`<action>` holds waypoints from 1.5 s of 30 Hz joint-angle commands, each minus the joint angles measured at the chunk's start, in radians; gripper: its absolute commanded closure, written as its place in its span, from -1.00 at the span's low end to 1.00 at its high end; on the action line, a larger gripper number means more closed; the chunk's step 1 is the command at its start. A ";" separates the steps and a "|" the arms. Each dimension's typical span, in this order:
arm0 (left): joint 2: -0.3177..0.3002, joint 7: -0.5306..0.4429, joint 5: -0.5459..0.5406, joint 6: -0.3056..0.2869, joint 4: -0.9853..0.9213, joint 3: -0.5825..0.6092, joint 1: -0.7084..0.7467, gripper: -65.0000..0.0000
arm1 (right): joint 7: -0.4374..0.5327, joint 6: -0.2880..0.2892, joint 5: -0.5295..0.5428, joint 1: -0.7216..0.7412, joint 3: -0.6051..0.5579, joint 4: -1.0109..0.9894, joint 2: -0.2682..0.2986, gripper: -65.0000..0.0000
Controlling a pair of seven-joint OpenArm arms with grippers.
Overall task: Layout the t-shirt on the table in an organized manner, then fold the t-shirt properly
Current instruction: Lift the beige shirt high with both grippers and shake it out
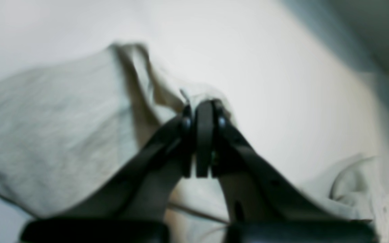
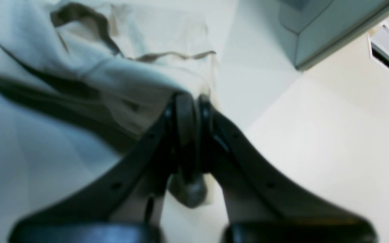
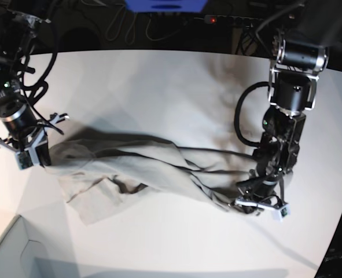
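Main risk, as I judge it: both grippers are pinched onto small bits of cloth, so any pull apart to spread the garment could slip a hem out of one pair of jaws and drop that end back in a heap. The left gripper (image 1: 204, 111) has its jaws clenched together with a little tuft of fabric poking out above the tips; that bite looks thin (blurred, so how much cloth is really inside I cannot tell). The right gripper (image 2: 189, 101) is likewise closed on a bunched fold, apparently a thicker one. Second risk: the t-shirt (image 3: 153, 168) is twisted into a rope-like band between the two arms, so lifting or stretching it as it lies would likely tighten the twist rather than flatten it, and the layout would come out crooked. Third: the left arm's end sits well short of the table (image 3: 159, 87) edge nearest the camera, but a long drag that way could carry cloth over the side. Look of the garment: plain light beige-grey, soft and limp, heavily creased, with long folds running along its length and a darker inside showing at an opening near the middle. It lies slantwise across the middle of the table, one end held well above the surface by the right gripper (image 3: 35, 152), the other bunched at the left gripper (image 3: 257, 202). A flap, possibly a sleeve, spreads toward the pale box corner (image 3: 8, 249). Not yet laid out flat; folding not begun.
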 commanded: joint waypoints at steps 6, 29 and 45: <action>-0.073 -0.017 0.000 -0.010 0.339 -0.008 0.109 1.00 | 0.027 -0.012 0.018 0.010 0.019 0.030 0.011 1.00; 0.018 -0.017 -0.002 -0.020 1.008 -0.564 0.899 1.00 | 0.035 -0.012 0.026 -0.285 0.091 0.119 0.005 1.00; -0.059 0.316 0.012 -0.010 0.907 -0.512 0.408 0.99 | 0.026 -0.012 0.018 0.102 0.044 0.085 0.011 1.00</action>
